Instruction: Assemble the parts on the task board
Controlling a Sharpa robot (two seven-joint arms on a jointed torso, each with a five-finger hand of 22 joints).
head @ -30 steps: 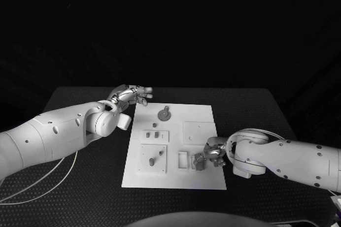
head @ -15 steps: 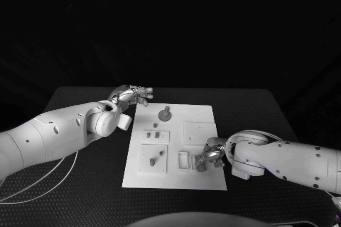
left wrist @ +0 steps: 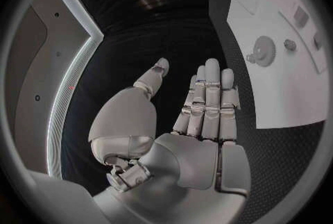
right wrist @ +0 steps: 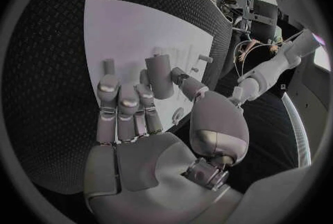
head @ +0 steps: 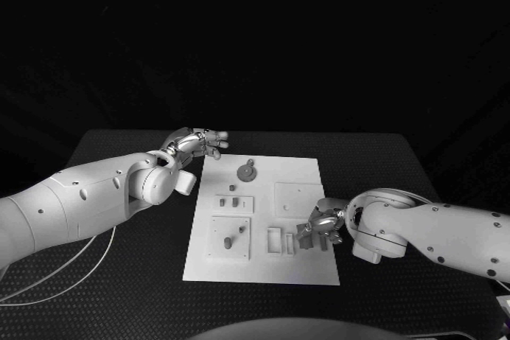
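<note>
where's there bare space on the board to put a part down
Bare board: the near strip below the square fixture, and the far right corner beside the gear. Crowded: the near right edge, where the right hand sits by the slotted holders.

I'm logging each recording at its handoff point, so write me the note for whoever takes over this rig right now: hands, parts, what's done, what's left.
Left hand: empty, fingers extended, hovering off the far left corner of the task board.
Right hand: over the board's near right area, holding a cylindrical part between thumb and fingers.
On the board: a gear near the far edge, small pegs in the middle left block, another part on the near left block.
Done: one part picked up.
Left: seat the held part; whether the others are finally seated cannot be told.
</note>
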